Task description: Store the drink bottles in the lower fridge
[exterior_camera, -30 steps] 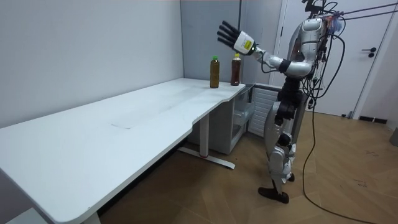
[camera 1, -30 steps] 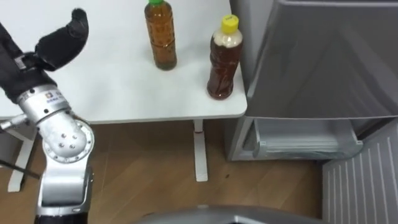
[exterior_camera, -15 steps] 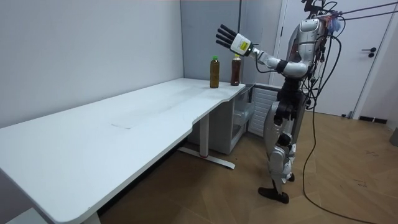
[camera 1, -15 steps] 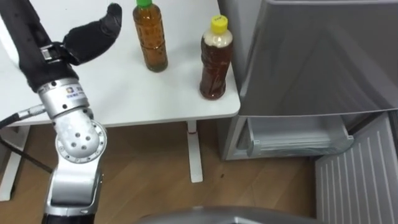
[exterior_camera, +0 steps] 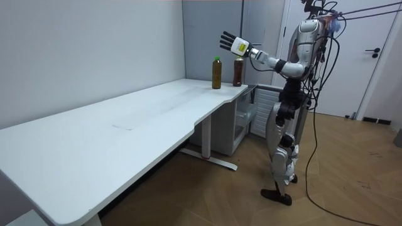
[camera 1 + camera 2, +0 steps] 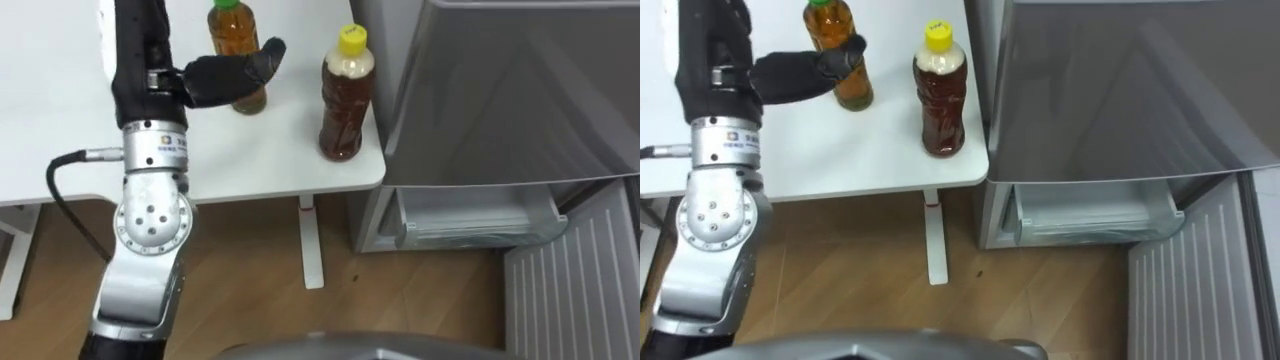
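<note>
The left hand (image 6: pixel 215 80) is showing a black, matt covering (rubber or cloth, hard to tell). The green-capped bottle (image 6: pixel 235 35) and the yellow-capped bottle (image 6: pixel 343 100) are gleaming as clear, glossy plastic, and their caps are looking smooth and duller. The table (image 6: pixel 60 150) is presenting a white, smooth, matt top. The fridge (image 6: pixel 500 90) is wearing a grey, smooth skin with a soft sheen. Its lower bin (image 6: pixel 480 220) is looking like pale, translucent plastic. The ribbed panel (image 6: pixel 570 290) is looking like white plastic. The floor (image 6: pixel 250 290) is showing wood grain with a satin finish.
</note>
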Robot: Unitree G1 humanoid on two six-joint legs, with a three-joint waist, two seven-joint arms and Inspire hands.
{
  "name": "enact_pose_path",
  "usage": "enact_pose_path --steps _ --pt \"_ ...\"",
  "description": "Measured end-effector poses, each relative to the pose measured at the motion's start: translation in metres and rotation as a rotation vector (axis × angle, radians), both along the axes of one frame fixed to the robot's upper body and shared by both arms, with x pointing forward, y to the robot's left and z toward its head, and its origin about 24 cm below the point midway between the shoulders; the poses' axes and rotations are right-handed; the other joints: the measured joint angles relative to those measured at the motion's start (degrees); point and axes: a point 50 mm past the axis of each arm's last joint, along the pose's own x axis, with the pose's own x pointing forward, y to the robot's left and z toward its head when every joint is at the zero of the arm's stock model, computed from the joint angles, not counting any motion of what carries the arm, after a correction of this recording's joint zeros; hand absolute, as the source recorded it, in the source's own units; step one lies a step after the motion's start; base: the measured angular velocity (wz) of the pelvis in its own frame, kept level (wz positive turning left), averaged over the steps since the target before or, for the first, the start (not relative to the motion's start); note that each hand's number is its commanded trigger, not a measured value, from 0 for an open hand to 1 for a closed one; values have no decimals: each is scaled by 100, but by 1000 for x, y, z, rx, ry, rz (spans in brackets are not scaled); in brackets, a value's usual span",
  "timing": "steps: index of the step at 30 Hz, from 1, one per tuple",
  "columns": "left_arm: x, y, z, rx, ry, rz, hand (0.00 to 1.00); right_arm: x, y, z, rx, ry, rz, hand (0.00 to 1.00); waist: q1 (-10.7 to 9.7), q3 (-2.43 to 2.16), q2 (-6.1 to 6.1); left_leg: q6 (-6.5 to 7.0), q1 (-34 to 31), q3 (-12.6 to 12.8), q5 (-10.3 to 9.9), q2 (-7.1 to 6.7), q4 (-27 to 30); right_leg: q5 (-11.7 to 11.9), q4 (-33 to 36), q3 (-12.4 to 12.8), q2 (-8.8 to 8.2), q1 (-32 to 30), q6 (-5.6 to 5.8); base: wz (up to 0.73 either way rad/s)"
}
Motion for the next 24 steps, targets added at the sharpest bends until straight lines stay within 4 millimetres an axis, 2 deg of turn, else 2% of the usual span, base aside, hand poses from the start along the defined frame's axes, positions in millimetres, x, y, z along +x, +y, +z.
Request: enact_pose_path --steps 10,15,24 --pt "2 -9 0 -25 34 -186 0 -1 0 0 4 17 19 0 -188 -7 7 0 -14 2 0 0 7 -1 -4 96 11 -17 1 0" --pt "3 -14 -4 -19 87 -260 0 -5 1 0 26 38 17 0 -240 -51 66 1 14 73 0 2 2 0 37 230 13 -77 -2 -9" --pt "2 -19 -8 1 119 -322 0 -2 2 -1 49 38 17 0 -237 -40 63 3 23 95 -1 5 -48 -9 75 278 15 -92 -2 -2"
